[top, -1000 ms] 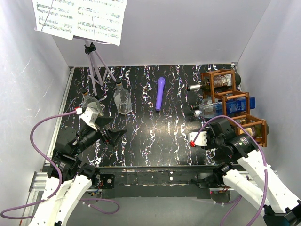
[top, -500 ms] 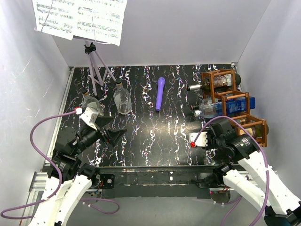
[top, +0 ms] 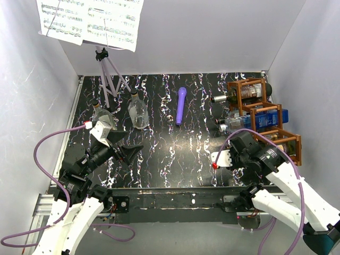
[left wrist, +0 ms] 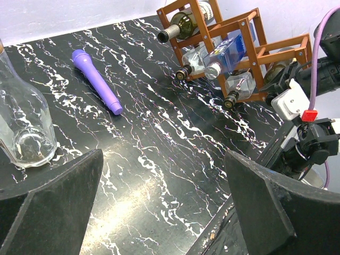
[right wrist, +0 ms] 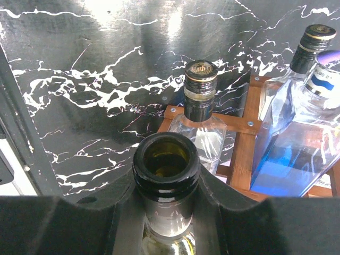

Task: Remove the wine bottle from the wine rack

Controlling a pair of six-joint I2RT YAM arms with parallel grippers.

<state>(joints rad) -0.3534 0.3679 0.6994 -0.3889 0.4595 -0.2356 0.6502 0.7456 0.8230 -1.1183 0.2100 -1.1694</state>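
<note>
Right wrist view: the wine bottle [right wrist: 166, 175] is being pinched at its dark neck by the right gripper [right wrist: 167, 226], its open mouth facing the camera. Its body is being cut off by the lower frame edge, so whether it is lying in the wine rack [right wrist: 241, 151] cannot be told. Just beyond, a capped clear bottle [right wrist: 199, 95] and a blue bottle [right wrist: 295, 149] are being carried by the rack, at the right edge of the table [right wrist: 79, 64]. From above, the held bottle is being hidden under the right arm [top: 287, 180]. The left gripper [left wrist: 159, 212] is being held spread wide over the near-left table.
</note>
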